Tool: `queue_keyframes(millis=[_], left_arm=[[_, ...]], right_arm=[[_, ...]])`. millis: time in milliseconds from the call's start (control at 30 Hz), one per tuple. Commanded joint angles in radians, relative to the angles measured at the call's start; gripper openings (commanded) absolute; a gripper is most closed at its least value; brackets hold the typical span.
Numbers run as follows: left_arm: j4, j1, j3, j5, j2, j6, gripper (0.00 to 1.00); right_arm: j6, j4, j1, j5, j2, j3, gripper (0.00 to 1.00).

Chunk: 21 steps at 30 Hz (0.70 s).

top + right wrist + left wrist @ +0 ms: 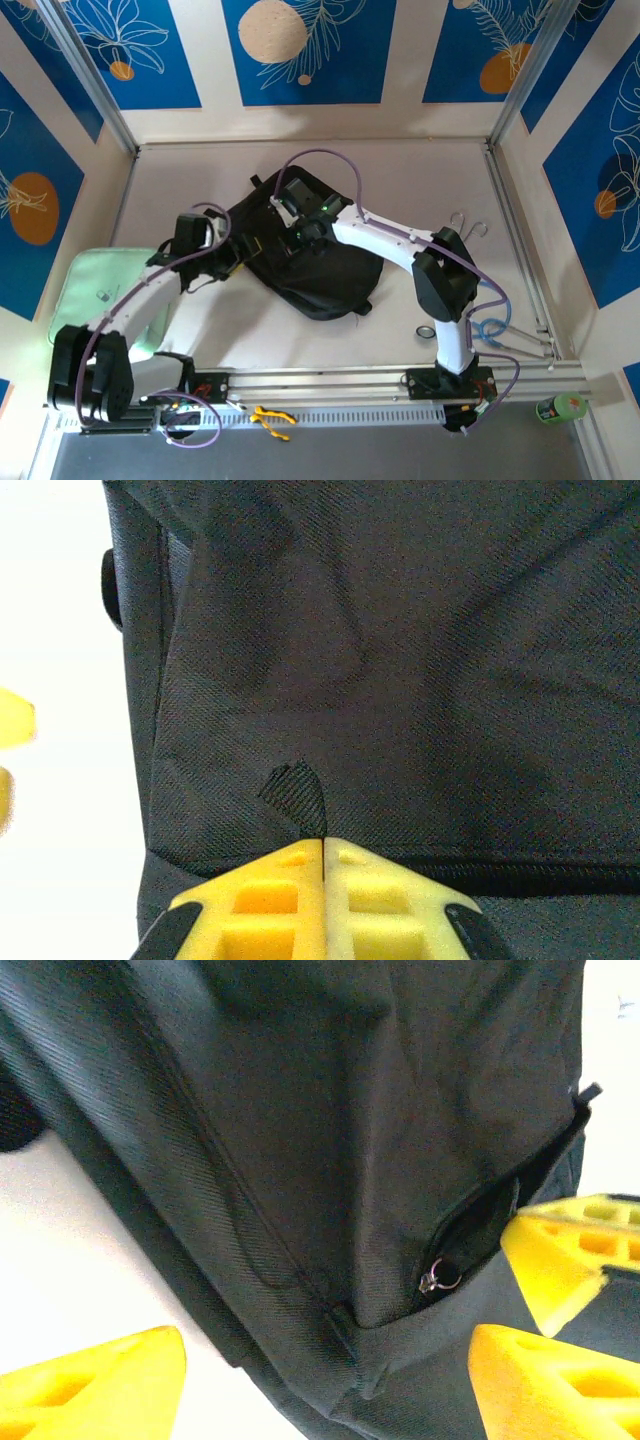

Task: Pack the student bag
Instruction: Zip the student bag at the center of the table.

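Your right claw (325, 848) is pressed together, pinching a fold of the student bag (325, 280). Your left claw (325, 1350) is spread wide at the bag's 9 o'clock side.

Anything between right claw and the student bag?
Nothing. In the right wrist view, the right claw is shut on a pinched fold of the student bag.

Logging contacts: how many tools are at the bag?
2. The left tool, open, at the student bag's left side; the right tool, shut on its fabric, near the middle.
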Motion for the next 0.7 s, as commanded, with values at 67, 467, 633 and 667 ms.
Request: queue_keyframes(millis=[67,467,633,667], left_arm=[[0.151,-0.070,0.009,0.026,0.095,-0.091,0.63],[0.218,-0.086,0.002,0.025,0.162,-0.108,0.16],[0.273,-0.086,-0.011,0.040,0.166,-0.107,0.00],[0.278,-0.086,-0.012,0.041,0.168,-0.106,0.00]], right_arm=[[0.065,0.045,-0.013,-0.060,-0.048,-0.016,0.00],[0.071,0.114,-0.038,-0.210,-0.007,-0.008,0.00],[0.080,0.112,-0.062,-0.298,0.030,0.010,0.00],[0.080,0.113,-0.065,-0.310,0.036,0.016,0.00]])
